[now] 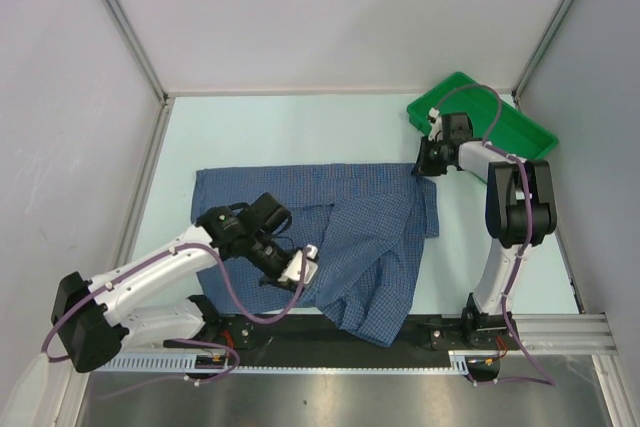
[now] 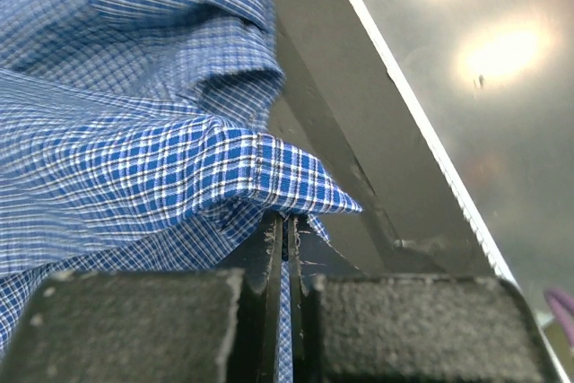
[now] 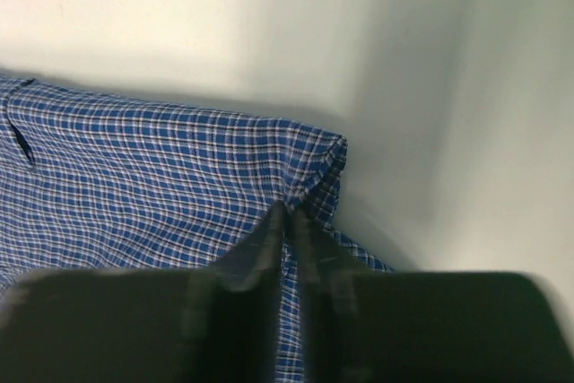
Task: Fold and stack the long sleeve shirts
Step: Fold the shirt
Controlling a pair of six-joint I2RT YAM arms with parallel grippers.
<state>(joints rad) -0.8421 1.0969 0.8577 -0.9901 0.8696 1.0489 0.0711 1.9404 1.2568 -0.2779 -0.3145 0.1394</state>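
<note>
Pale green table top (image 1: 300, 132) filled the space between plain white walls (image 1: 330, 7). On it, in the middle and toward the near side, lay the blue checked shirt (image 1: 370, 237). Its left part was spread flat. Its right part was bunched up in big folds, and its near tip lay on the black strip (image 1: 330, 332) along the front edge of the table.

The left gripper (image 1: 305, 265) sat at the near side of the shirt. Its jaws were clenched on a fold of the cloth. From the left wrist camera, the shirt (image 2: 134, 132) rose in a small peak right where the left gripper (image 2: 285, 226) pinched it.

The right gripper (image 1: 422, 169) was at the far right corner of the shirt. From the right wrist camera, the right gripper (image 3: 289, 217) had its jaws squeezed on that corner of the shirt (image 3: 134, 168), with cloth pulled up between them.

A green tray (image 1: 520, 132) stood in the far right corner of the table, just behind the right gripper.
</note>
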